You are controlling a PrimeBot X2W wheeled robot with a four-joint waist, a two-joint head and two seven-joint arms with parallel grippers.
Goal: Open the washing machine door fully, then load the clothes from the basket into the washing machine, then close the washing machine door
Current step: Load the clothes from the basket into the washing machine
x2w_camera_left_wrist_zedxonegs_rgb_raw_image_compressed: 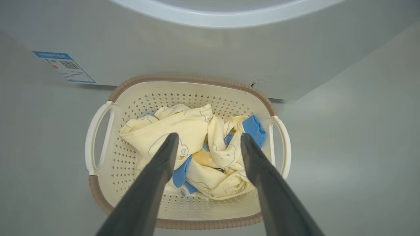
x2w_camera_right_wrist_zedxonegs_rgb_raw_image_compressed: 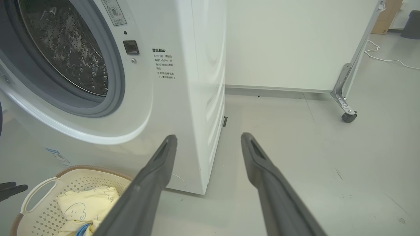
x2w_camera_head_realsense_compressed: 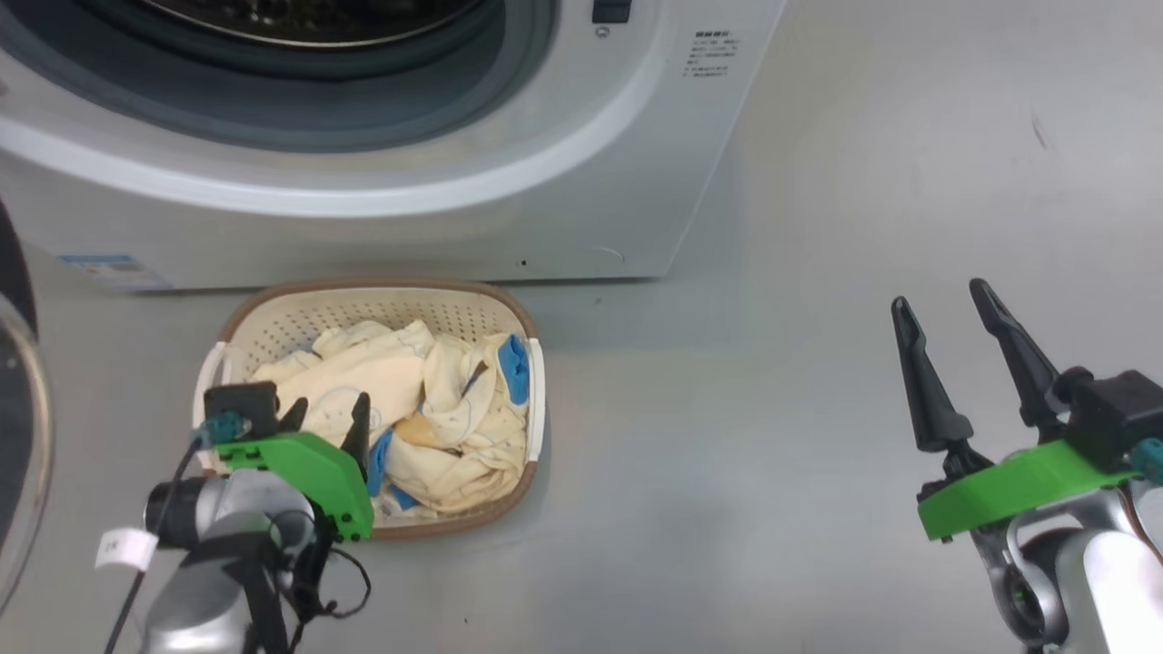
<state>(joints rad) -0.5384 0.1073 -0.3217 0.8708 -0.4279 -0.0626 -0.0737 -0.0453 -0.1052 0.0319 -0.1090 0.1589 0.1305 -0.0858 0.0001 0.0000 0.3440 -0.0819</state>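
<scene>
Step in hand: loading, at its very start.

- The washing machine (x2w_camera_head_realsense_compressed: 591, 200) stands with its round opening uncovered. The right wrist view shows the steel drum (x2w_camera_right_wrist_zedxonegs_rgb_raw_image_compressed: 65, 49) and the grey seal (x2w_camera_right_wrist_zedxonegs_rgb_raw_image_compressed: 113, 98) with nothing across them.
- The washing machine door (x2w_camera_head_realsense_compressed: 16, 409) shows as a dark ring and a glass curve at the left edge of the head view, swung away from the opening. Too little of it is in frame to judge whether it is fully open.
- The basket (x2w_camera_head_realsense_compressed: 382, 287) sits on the floor just in front of the machine, below the opening.
- The clothes (x2w_camera_head_realsense_compressed: 436, 409) lie in it as a crumpled pale-yellow heap with blue cuffs. I see none in the drum, so I judge nothing is loaded yet.

Grippers:
- The left gripper (x2w_camera_head_realsense_compressed: 329, 416) points down over the left half of the heap, jaws spread wide with nothing between them. In its own wrist view the two fingers frame the middle of the pile. I cannot tell whether the tips touch the cloth.
- The right gripper (x2w_camera_head_realsense_compressed: 941, 298) is well apart to the right over bare floor, jaws wide and empty.

Next move, as I judge it: sink the left fingers into the heap and close on a thick fold, not a single cuff. Then lift clear of the brown rim and carry the garment up and forward into the drum.

Likely snags: garments are tangled together, so one pull may drag a second piece over the rim — or tip the light basket.
</scene>
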